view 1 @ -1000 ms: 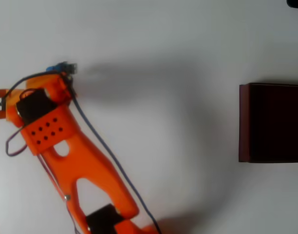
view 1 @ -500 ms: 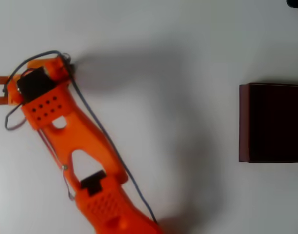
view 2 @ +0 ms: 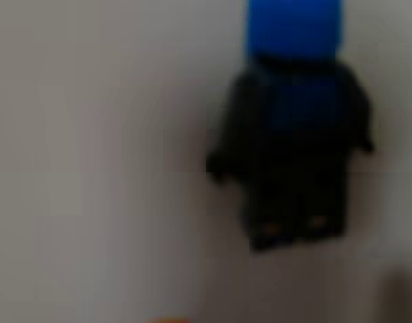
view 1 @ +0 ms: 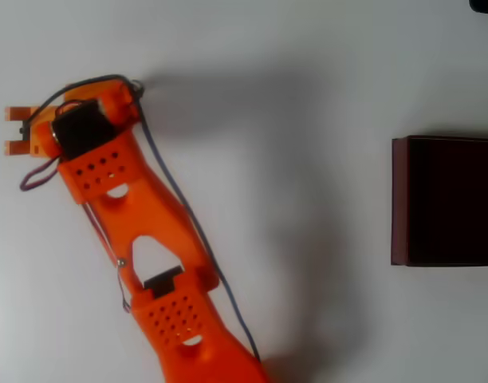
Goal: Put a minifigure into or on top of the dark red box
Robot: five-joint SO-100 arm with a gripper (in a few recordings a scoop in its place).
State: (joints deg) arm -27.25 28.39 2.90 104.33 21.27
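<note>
Overhead view leaves the pincer (view 1: 17, 132) state unclear; wrist view shows the blurred minifigure (view 2: 293, 134) close.

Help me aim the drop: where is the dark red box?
In the overhead view, the dark red box sits at the right edge, far from the orange arm.

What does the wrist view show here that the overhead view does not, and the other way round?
Wrist view alone: the minifigure, blurred and close up, with a bright blue head and dark body against the pale table.

Overhead view alone: the orange arm reaching toward the upper left, its claw pointing left, and the dark red box far off at the right edge, its dark interior holding nothing I can make out.

Shared: the white table surface. Whether the claw is open or shut cannot be told.
</note>
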